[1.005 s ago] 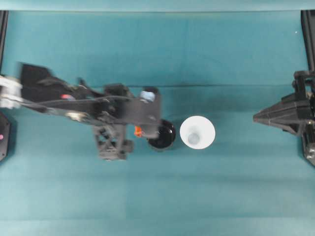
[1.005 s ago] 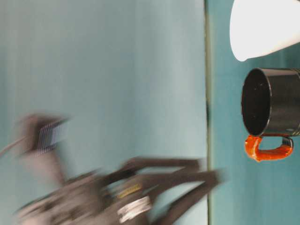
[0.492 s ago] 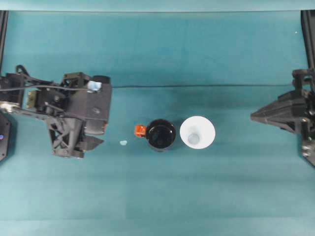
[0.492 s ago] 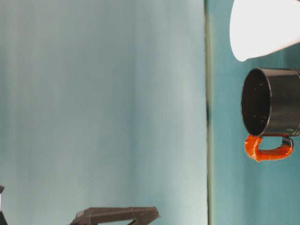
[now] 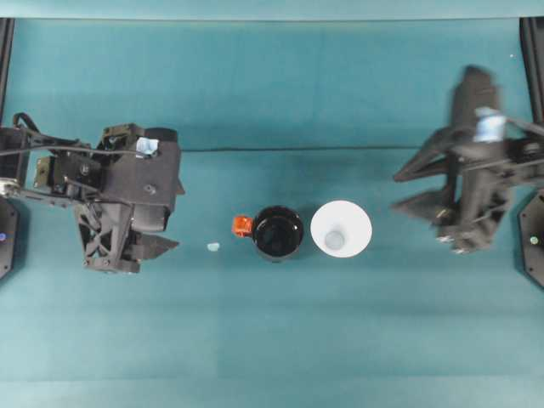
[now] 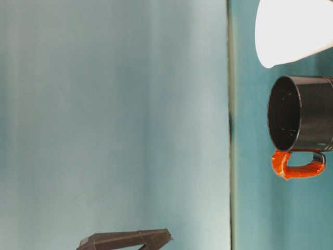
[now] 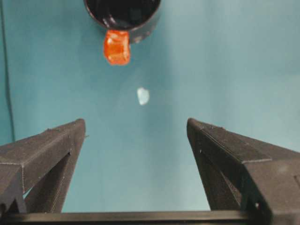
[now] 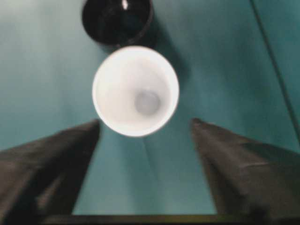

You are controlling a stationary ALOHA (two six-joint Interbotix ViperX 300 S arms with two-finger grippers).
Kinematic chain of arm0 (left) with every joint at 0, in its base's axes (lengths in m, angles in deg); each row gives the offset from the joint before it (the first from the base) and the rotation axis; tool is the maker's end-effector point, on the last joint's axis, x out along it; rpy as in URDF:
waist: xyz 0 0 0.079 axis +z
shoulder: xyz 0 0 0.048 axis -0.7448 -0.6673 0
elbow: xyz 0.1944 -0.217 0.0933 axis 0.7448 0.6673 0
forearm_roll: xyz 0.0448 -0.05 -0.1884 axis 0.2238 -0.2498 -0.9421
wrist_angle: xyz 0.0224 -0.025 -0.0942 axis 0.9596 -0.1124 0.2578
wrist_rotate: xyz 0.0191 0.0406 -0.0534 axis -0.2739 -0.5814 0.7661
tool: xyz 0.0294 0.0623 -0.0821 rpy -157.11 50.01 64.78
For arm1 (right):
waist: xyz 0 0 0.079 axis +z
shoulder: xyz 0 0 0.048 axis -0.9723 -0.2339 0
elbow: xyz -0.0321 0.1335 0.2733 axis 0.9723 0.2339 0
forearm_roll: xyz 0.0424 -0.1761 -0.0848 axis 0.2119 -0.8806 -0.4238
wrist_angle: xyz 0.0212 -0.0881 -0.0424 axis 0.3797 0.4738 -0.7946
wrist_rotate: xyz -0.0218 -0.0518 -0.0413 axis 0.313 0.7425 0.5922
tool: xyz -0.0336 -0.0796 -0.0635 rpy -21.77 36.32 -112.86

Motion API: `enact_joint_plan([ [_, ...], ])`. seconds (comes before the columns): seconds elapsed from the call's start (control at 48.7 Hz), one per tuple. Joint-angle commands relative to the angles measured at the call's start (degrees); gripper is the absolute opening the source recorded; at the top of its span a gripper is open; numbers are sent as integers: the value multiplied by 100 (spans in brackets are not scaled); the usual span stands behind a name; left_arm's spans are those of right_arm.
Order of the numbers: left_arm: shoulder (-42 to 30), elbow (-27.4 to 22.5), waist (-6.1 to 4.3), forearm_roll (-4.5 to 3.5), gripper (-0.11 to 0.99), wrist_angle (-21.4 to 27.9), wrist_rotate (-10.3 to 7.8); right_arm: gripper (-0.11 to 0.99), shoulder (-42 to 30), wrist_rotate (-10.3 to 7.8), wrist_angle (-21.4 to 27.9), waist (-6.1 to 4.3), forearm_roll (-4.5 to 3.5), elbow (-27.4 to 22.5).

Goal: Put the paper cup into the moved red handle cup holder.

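Approaching: we aim right pincer [image 5: 408, 192], jaws spread, at paper cup [image 5: 341, 229] standing left of it on table [image 5: 272, 340] | red handle cup holder [image 5: 277, 233] just beyond | left pincer [image 5: 170, 217] spread, farther.

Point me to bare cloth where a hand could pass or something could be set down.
Free: the near strip below the cup holder and paper cup; the far strip above them up to the cloth fold; and the gap between the paper cup and the right gripper. Wider than that gap: between the left gripper and the holder's handle, where a small white scrap lies. Holder and cup sit close together.
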Motion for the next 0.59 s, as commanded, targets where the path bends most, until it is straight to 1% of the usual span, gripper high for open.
enact_joint_plan([
  [0.0,97,-35,-18,9,96,-35,9,63,-237,-44,229,9,18,-316],
  [0.082,105,-18,-9,9,96,-35,9,86,-483,-35,413,0,-9,-501],
  [0.144,123,0,0,9,96,-35,9,96,-659,-35,475,-35,-26,-624],
  [0.185,123,9,0,9,96,-35,18,97,-773,-35,466,-62,-35,-677],
  [0.246,123,26,-9,9,96,-35,18,96,-976,-35,448,-88,-44,-738],
  [0.287,123,35,0,9,95,-35,18,96,-1099,-35,431,-88,-62,-738],
  [0.472,123,62,-9,9,95,-35,18,96,-1714,-44,413,-62,-62,-773],
  [0.574,123,97,0,9,95,-35,18,96,-2013,-35,396,-70,-70,-861],
])
